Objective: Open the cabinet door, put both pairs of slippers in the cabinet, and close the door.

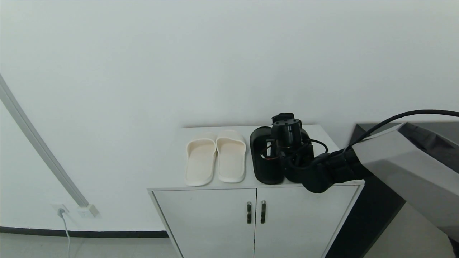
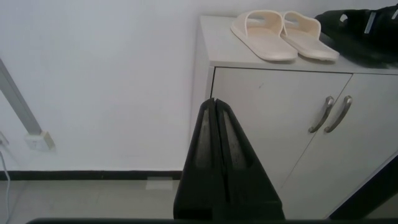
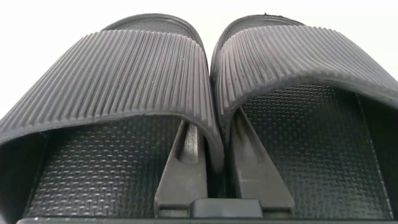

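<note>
Left gripper: held low, left of the cabinet; fingers pressed together on nothing.
White slippers: set side by side on the cabinet top.
Black slippers: laid just right of them.
Right gripper: clamped on their adjoining inner walls.
Doors: shut.

Ribbed matt rubbery black slippers, smooth matt cream slippers, shiny metal handles, smooth white cabinet

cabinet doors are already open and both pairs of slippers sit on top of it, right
Not right: the cabinet doors are shut, as the head view shows, with the two handles side by side at the middle. The rest holds: the white slippers and the black slippers both sit on top of it.
</note>
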### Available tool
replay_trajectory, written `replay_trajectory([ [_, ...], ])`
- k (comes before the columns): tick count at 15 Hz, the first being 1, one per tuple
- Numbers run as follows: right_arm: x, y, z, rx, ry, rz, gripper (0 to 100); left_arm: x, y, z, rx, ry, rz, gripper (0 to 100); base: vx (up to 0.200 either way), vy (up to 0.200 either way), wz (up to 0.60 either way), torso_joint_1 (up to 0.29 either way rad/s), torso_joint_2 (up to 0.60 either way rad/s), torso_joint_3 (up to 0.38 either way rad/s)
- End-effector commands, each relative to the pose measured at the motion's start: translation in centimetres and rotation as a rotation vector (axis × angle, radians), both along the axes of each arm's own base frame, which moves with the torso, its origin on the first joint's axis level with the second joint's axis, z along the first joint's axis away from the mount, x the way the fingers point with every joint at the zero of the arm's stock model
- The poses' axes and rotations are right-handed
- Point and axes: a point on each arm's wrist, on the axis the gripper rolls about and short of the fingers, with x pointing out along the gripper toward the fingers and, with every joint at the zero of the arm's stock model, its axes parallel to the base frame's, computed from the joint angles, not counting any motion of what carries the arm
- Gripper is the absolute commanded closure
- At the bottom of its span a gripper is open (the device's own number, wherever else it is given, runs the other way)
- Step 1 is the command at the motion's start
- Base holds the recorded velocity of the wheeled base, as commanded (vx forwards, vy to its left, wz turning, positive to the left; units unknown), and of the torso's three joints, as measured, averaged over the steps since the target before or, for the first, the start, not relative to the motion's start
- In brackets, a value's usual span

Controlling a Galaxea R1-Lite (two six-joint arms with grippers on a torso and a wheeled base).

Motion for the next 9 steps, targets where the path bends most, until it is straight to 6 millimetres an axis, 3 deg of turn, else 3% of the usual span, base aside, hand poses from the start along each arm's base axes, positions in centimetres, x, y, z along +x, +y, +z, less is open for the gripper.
replay_trajectory([
  [1, -2.6, -1.0, 3.0, 0.013, -0.026, 0.023, 100, 0.0, 0.0, 0.0, -0.001, 0.000, 0.001, 100, 0.000, 0.000, 0.00, 0.000, 0.00, 0.000],
  [4, -6.2, -2.3, 5.0, 0.002, -0.016, 0.131, 100, 0.0, 0.0, 0.0, -0.004, 0.000, 0.001, 100, 0.000, 0.000, 0.00, 0.000, 0.00, 0.000],
  [7, -11.3, -4.6, 6.8, -0.024, 0.003, 0.374, 100, 0.0, 0.0, 0.0, -0.006, 0.000, 0.005, 100, 0.000, 0.000, 0.00, 0.000, 0.00, 0.000],
  [9, -13.5, -6.0, 7.9, 0.010, -0.003, 0.509, 100, 0.0, 0.0, 0.0, -0.004, 0.000, 0.002, 100, 0.000, 0.000, 0.00, 0.000, 0.00, 0.000],
])
